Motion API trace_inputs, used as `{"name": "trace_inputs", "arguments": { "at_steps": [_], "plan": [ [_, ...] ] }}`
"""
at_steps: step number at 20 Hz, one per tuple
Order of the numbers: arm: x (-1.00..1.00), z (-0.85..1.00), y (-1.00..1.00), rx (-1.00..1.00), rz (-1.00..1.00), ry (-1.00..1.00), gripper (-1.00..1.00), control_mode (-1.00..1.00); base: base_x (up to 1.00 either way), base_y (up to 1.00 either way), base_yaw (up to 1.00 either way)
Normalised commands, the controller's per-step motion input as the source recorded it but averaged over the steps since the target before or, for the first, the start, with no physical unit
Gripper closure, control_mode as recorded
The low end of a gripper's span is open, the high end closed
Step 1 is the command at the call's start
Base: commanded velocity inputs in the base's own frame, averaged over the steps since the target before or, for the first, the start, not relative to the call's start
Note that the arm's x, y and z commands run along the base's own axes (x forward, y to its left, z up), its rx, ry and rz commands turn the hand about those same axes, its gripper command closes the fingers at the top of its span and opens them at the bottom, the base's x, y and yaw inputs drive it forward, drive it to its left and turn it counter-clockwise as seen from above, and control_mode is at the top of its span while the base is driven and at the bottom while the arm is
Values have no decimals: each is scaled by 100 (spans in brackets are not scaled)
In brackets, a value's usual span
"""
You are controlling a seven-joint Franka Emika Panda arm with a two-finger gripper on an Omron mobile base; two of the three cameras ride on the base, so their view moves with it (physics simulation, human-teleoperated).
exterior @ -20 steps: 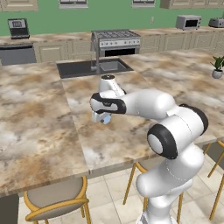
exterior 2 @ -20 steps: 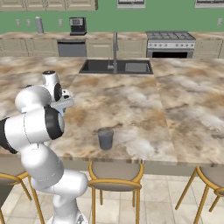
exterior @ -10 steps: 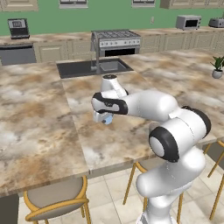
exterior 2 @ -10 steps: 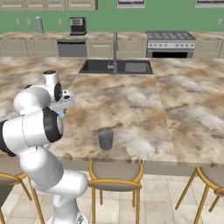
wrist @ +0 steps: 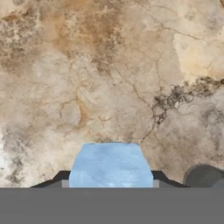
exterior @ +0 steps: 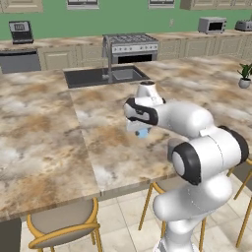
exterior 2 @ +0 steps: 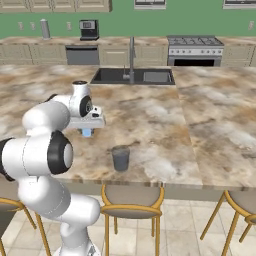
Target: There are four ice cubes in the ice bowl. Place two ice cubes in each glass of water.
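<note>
My gripper (exterior: 141, 132) (exterior 2: 87, 131) hangs a little above the marble counter, shut on one light-blue ice cube (exterior: 142, 133) (exterior 2: 87, 133). In the hand view the ice cube (wrist: 110, 164) sits between the dark fingertips, over bare counter. One glass of water (exterior 2: 120, 158) stands near the counter's front edge, to the right of the gripper and nearer the stools. Its dark rim (wrist: 204, 175) shows at the hand view's lower right. The ice bowl is out of view.
A sink (exterior: 106, 76) (exterior 2: 132, 76) with a tall faucet is set into the counter beyond the gripper. A small potted plant (exterior: 244, 78) stands far right. Stools (exterior 2: 131, 200) line the counter's front edge.
The arm has carried the ice cube to the right across the counter, closer to the glass. The glass has not moved.
</note>
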Motion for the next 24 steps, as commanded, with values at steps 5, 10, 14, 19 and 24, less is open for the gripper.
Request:
{"name": "trace_inputs", "arguments": {
  "at_steps": [5,10,14,19,24],
  "plan": [
    [0,5,-86,4,-33,10,100,-100,0,0,0],
    [0,2,-52,1,-26,10,100,-100,0,0,0],
    [-4,0,-50,0,-19,5,100,-100,0,0,0],
    [-19,-1,-48,0,-15,0,100,-100,0,0,0],
    [-17,0,-44,0,-15,1,100,-100,0,0,0]
  ]
}}
